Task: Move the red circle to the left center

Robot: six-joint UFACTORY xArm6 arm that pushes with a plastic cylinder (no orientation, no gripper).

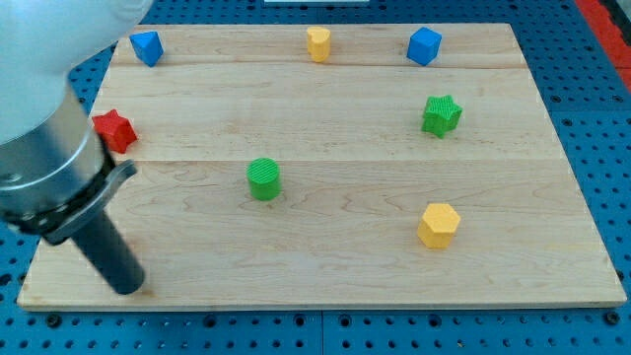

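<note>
No red circle shows in the camera view; the arm's body covers the board's left edge and may hide it. A red star [114,129] lies at the left edge, partly behind the arm. My tip [128,287] rests near the bottom left corner of the wooden board [335,286], below the red star and to the lower left of the green circle [263,179].
Along the view's top lie a blue block [146,47], a yellow block [317,43] and a blue cube [424,45]. A green star [442,114] lies at the right. A yellow hexagon [438,225] lies at the lower right.
</note>
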